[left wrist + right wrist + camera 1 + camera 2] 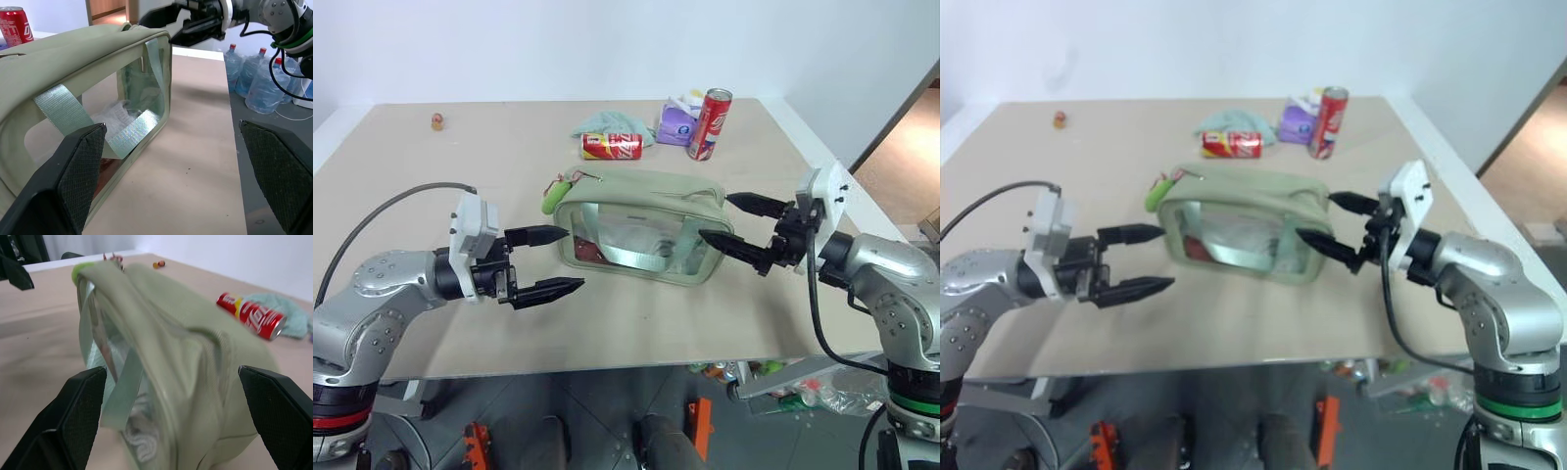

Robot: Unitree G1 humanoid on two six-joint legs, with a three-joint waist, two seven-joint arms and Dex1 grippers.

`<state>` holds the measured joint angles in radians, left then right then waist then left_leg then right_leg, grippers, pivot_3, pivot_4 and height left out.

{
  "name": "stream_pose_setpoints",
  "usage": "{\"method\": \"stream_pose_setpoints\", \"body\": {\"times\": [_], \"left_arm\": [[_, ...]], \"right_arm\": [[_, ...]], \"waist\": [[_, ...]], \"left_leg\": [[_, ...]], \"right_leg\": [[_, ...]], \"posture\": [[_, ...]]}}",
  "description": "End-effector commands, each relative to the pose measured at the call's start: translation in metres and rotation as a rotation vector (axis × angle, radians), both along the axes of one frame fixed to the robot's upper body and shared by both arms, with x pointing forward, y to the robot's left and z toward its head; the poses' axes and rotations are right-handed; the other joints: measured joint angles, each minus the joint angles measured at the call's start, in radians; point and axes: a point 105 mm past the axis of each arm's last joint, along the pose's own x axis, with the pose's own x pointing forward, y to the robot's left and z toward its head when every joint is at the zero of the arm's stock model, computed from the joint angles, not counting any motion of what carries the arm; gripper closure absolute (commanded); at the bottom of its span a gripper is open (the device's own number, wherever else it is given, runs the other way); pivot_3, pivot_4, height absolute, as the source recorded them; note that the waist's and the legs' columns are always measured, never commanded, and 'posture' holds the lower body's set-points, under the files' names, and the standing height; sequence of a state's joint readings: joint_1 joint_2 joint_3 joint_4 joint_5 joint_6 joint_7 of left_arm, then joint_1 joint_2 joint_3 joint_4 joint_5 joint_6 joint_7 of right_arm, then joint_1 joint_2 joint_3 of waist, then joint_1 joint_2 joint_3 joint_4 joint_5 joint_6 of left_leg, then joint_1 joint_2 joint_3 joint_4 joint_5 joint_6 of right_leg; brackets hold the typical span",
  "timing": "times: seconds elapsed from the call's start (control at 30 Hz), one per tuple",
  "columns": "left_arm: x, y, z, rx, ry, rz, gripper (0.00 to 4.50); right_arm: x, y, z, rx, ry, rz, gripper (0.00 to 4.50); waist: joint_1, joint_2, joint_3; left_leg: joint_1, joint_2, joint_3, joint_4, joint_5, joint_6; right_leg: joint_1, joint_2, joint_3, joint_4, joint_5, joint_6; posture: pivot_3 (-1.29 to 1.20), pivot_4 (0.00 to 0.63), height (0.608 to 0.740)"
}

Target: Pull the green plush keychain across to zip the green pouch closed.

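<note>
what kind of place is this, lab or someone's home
Most likely a robot test room, not a home: a plain bare table set with odd props like the green pouch and soda cans, and big water bottles on the floor.

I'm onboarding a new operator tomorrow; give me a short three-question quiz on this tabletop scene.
1. True or false: the left gripper is shut on the green plush keychain.
2. Which end of the green pouch has the keychain? A) the end near the left gripper B) the end near the right gripper
3. Fill in: one red can lies on its side; the other red can stands ____.

Key
1. False: both grippers are open and hold nothing.
2. A.
3. Upright, beside the purple packet.
</note>
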<state>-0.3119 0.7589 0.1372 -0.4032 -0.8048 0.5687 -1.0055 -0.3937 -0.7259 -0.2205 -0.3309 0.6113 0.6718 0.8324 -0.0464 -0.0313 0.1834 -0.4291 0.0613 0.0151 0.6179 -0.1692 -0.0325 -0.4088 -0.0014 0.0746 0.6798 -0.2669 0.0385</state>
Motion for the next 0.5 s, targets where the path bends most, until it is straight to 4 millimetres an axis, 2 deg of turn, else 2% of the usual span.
{"method": "stream_pose_setpoints", "body": {"times": [0.03, 0.3, 0.37, 0.5], "left_arm": [[-0.0017, -0.0042, 0.0084, -0.006, -0.050, -0.002, 0.00], [0.0006, -0.0033, 0.0081, -0.008, -0.058, 0.024, 0.00], [0.0005, -0.0030, 0.0080, -0.008, -0.058, 0.025, 0.00], [0.0000, -0.0029, 0.0070, -0.008, -0.055, 0.027, 0.00]], "right_arm": [[-0.0055, 0.0046, 0.0039, 0.002, -0.033, 0.025, 0.85], [-0.0079, 0.0071, -0.0020, -0.015, -0.030, 0.056, 3.63], [-0.0083, 0.0073, -0.0037, -0.034, -0.035, 0.062, 4.44], [-0.0065, 0.0058, -0.0045, -0.082, -0.072, 0.079, 4.44]], "waist": [[0.000, 0.000, 0.000], [0.000, 0.000, 0.000], [0.000, 0.000, 0.000], [-0.001, 0.000, 0.000]], "left_leg": [[0.000, 0.000, 0.000, 0.000, 0.000, 0.000], [0.000, 0.000, 0.000, 0.000, 0.000, 0.000], [0.000, 0.000, 0.000, 0.000, 0.000, 0.000], [0.000, 0.000, 0.000, 0.000, 0.000, 0.000]], "right_leg": [[0.000, 0.000, 0.000, 0.000, 0.000, 0.000], [0.000, 0.000, 0.000, 0.000, 0.000, 0.000], [0.000, 0.000, 0.000, 0.000, 0.000, 0.000], [0.000, 0.000, 0.000, 0.000, 0.000, 0.000]], "posture": [[0.00, 0.150, 0.740], [0.00, 0.150, 0.740], [0.00, 0.150, 0.740], [0.00, 0.150, 0.740]]}}
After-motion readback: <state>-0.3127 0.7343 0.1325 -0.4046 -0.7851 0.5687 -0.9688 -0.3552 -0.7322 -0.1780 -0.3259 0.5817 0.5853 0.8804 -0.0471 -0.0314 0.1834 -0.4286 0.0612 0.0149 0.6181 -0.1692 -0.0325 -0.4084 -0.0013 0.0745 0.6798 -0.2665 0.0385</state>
